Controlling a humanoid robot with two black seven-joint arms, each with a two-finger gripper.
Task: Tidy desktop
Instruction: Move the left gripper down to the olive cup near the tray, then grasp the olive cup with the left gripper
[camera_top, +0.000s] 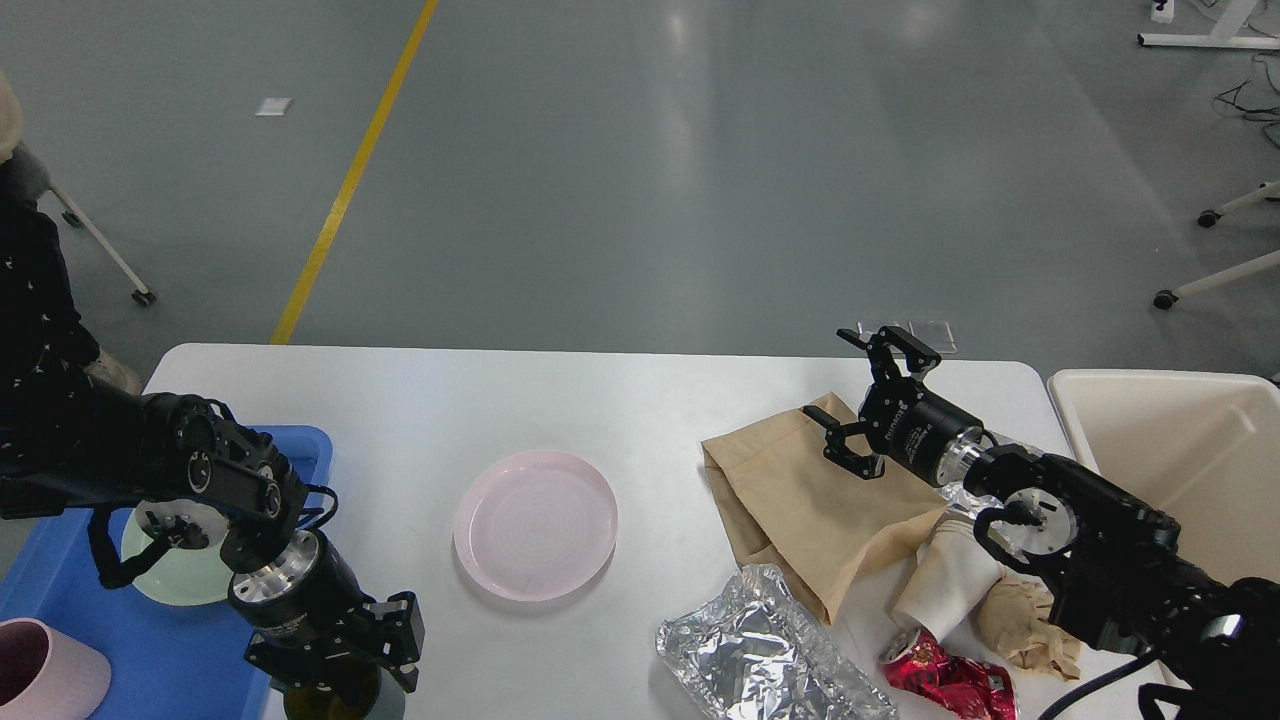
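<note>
Pink plate (536, 524), brown bag (800, 500), foil (760, 655), cream bin (1180, 450)

The bench (640, 400) is a large white rectangular top with rounded corners and a smooth matte surface, lying flat and level. It reaches wide, from beyond the left hand (340, 660) at its near left edge across to the right hand (868, 400) near its far right corner. The broad stretch between the two hands is mostly bare white. Its far edge runs straight, and soft light reflects off the surface. Its near edge is cut off by the view.
</note>
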